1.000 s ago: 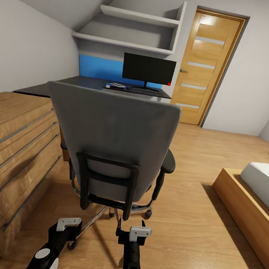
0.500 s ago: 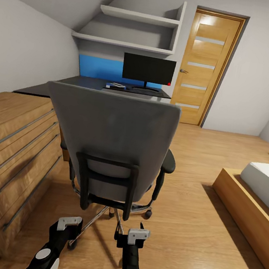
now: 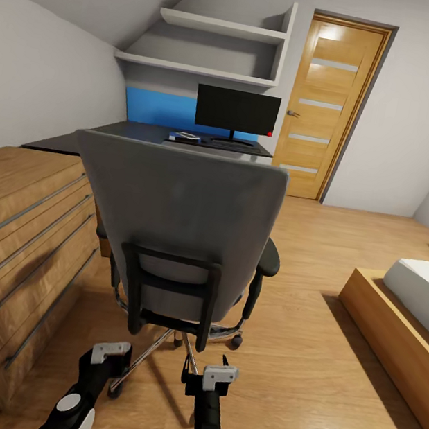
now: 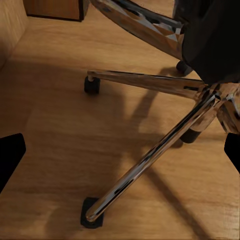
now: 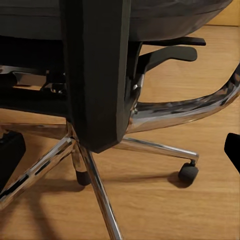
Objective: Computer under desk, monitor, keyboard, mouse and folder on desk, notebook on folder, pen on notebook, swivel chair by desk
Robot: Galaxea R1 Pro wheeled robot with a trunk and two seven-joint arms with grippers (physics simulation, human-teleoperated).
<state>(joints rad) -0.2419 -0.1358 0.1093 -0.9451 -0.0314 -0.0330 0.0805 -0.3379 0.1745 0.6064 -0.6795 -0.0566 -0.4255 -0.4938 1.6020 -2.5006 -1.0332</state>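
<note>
Head view looks down the back of the grey upholstered swivel chair (image 3: 177, 225) with black armrests and a chrome five-star base, which stands on the wooden floor (image 3: 324, 389) well short of the black-topped desk with its blue back panel (image 3: 151, 134). On that desk the thin black monitor (image 3: 236, 111) stands upright, with a slim keyboard (image 3: 231, 144) at its foot and a small blue-and-white stack (image 3: 184, 137) beside it (too small to say whether it is the folder alone). The left gripper (image 3: 110, 354) and right gripper (image 3: 213, 373) hang low behind the chair, both spread wide with nothing between the fingers. In the wrist views the chrome legs and casters lie just ahead. The step in hand looks like positioning the chair; next, the grippers stay low behind it as the robot moves forward and the chair goes toward the desk.
</note>
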